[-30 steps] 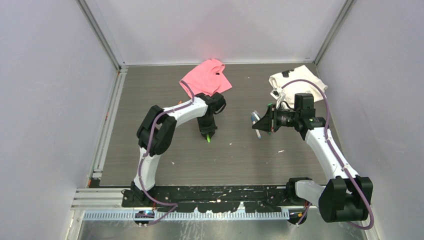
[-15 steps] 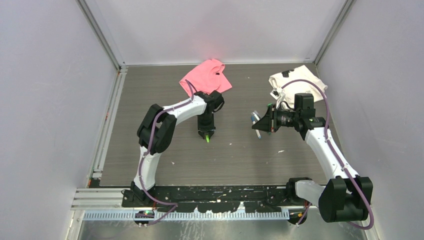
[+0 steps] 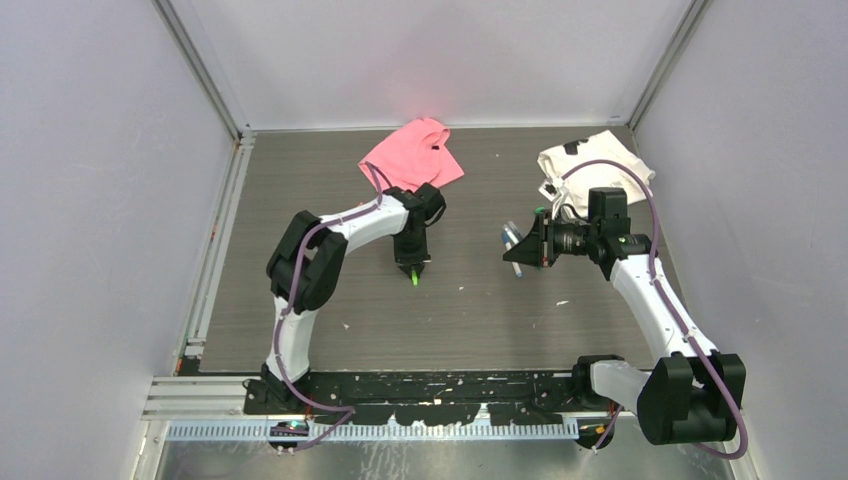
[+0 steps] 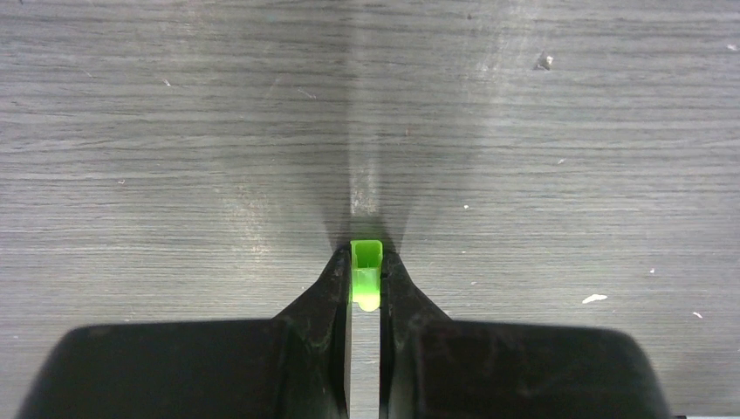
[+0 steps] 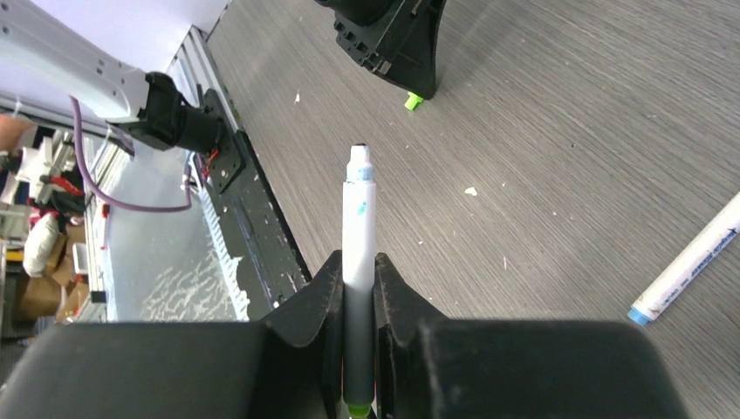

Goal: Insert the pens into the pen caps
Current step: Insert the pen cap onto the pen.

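walls: plain pale grey panels (image 3: 90, 200) on three sides | back corners: slim metal posts (image 3: 197, 70) rising out of view | table (image 3: 260, 299): dark grey wood-grain top, scattered white specks (image 3: 562, 302) | left edge: metal rail (image 3: 210, 260) | near edge: shiny metal sheet (image 3: 450, 462) | light: even, soft shadows

Caps: one, a green cap (image 4: 366, 253). Pens: at least three, all right of the cap: a white pen (image 5: 359, 209), a blue-ended pen (image 5: 689, 262) and a green-ended pen mostly hidden under the right pincer. Cloths: two, both beyond the cap: a pink cloth (image 3: 415, 155), and a white cloth (image 3: 590, 165) further right. Arms: two, left arm (image 3: 350, 228) and right arm (image 3: 650, 295). Pincers: two, left pincer (image 4: 366, 272) and right pincer (image 5: 359, 266). Table (image 3: 480, 310): one. White specks (image 5: 470, 190) on the table: too small to count.
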You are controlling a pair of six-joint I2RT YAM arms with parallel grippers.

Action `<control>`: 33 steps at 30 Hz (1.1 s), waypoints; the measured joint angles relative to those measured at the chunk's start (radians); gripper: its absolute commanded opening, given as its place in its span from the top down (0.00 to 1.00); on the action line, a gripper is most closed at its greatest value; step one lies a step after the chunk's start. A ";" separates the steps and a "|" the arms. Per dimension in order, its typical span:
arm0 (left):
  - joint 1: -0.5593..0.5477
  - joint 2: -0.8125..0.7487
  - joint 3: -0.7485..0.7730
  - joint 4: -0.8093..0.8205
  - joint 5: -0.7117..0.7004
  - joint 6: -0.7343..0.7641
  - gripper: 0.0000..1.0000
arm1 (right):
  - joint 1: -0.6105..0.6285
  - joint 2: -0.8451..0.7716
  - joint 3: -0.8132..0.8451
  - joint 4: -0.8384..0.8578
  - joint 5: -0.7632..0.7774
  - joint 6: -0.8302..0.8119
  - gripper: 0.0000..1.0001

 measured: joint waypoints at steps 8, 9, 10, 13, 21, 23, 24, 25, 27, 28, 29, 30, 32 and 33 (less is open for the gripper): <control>-0.001 -0.299 -0.222 0.320 0.008 0.001 0.99 | 0.008 0.032 0.138 -0.336 -0.069 -0.464 0.99; -0.001 -0.358 -0.239 0.380 0.017 0.002 0.99 | 0.011 0.039 0.167 -0.381 -0.077 -0.532 0.99; -0.001 -0.406 -0.254 0.430 0.026 0.001 0.99 | 0.013 0.048 0.198 -0.427 -0.084 -0.595 0.99; -0.001 -0.577 -0.341 0.662 0.055 0.001 0.99 | 0.026 0.085 0.309 -0.568 -0.106 -0.798 0.99; -0.001 -0.830 -0.558 1.244 0.146 -0.007 0.99 | 0.068 0.134 0.551 -0.772 -0.143 -1.007 0.99; -0.001 -0.830 -0.573 1.360 0.164 -0.031 0.99 | 0.083 0.138 0.599 -0.767 -0.142 -0.980 0.99; -0.001 -0.826 -0.577 1.423 0.174 -0.051 0.99 | 0.096 0.137 0.618 -0.751 -0.134 -0.942 0.99; -0.001 -0.818 -0.577 1.480 0.183 -0.069 0.99 | 0.116 0.136 0.634 -0.716 -0.119 -0.882 0.99; -0.001 -0.792 -0.577 1.610 0.195 -0.113 0.99 | 0.156 0.135 0.648 -0.641 -0.070 -0.772 0.99; -0.001 -0.773 -0.577 1.680 0.199 -0.141 0.99 | 0.179 0.136 0.653 -0.595 -0.041 -0.706 0.99; -0.001 -0.751 -0.577 1.746 0.200 -0.169 0.99 | 0.198 0.136 0.656 -0.558 -0.019 -0.648 0.99; -0.001 -0.736 -0.577 1.783 0.200 -0.190 0.99 | 0.209 0.136 0.658 -0.532 -0.007 -0.605 0.99; -0.001 -0.700 -0.576 1.854 0.200 -0.238 0.99 | 0.230 0.135 0.658 -0.457 0.023 -0.495 0.99; -0.001 -0.686 -0.576 1.879 0.201 -0.259 0.99 | 0.239 0.134 0.658 -0.419 0.037 -0.445 0.99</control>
